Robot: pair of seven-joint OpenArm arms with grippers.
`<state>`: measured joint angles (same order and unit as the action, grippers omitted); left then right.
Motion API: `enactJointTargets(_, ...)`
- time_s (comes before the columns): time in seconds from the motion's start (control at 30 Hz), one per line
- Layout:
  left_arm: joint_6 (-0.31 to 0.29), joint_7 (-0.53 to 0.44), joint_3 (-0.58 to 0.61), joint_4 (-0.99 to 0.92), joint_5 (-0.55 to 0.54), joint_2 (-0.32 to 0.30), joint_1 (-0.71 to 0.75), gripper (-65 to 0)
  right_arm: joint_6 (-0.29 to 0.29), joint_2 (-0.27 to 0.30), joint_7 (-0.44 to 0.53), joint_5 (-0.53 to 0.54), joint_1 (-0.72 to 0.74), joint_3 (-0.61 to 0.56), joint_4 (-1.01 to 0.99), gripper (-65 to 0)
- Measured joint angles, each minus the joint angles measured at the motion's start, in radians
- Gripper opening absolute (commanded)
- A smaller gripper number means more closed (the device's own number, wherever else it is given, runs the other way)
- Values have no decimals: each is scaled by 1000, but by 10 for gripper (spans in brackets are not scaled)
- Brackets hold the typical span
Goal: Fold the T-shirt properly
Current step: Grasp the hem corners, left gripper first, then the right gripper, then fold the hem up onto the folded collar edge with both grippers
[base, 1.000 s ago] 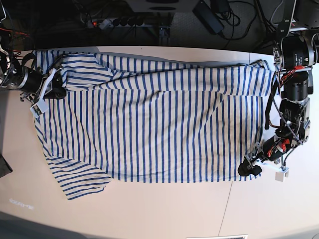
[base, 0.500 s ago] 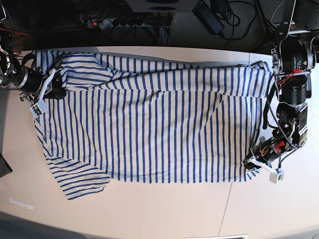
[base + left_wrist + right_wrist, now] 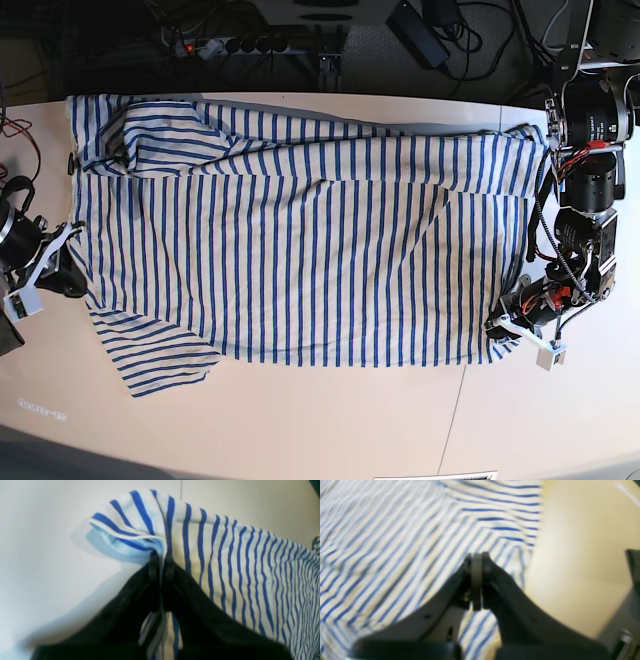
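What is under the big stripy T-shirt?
Under the T-shirt lies the pale table, showing all around its edges. Whatever else might sit beneath the cloth is covered. The left gripper pinches a lifted corner, with only bare table below it.

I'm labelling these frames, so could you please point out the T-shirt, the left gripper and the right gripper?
T-shirt (image 3: 300, 250): base view, middle of the striped body.
Left gripper (image 3: 160, 555): left wrist view, between its fingers pinching the hem.
Right gripper (image 3: 476, 557): right wrist view, between its closed fingers.
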<state>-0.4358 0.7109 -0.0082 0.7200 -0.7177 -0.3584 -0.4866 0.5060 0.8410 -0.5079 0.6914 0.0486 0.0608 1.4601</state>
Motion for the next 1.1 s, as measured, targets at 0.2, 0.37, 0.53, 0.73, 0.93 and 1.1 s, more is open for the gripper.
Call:
enactJointTargets(0.2,-7,-5,84,5,-8,-1,-7,-650,1,-101,67,-56,336,8,-398,-650)
enactJointTargets(0.37,-10,-11,110,6,-14,-1,-8,-650,0,-207,111,-119,556,8,-786,-351)
enactJointTargets(0.53,-11,17,110,8,-17,-2,-11,-650,-13,-260,174,-146,689,10,-1099,-315)
enactJointTargets(0.73,-11,25,110,8,-20,-2,-10,-650,-13,-295,155,-163,724,11,-1240,-307)
enactJointTargets(0.93,-11,26,110,8,-24,-2,-10,-650,-13,-295,171,-157,730,12,-1288,-307)
enactJointTargets(1.1,-11,32,110,8,-24,-3,-10,-650,-13,-334,191,-161,730,14,-1288,-307)
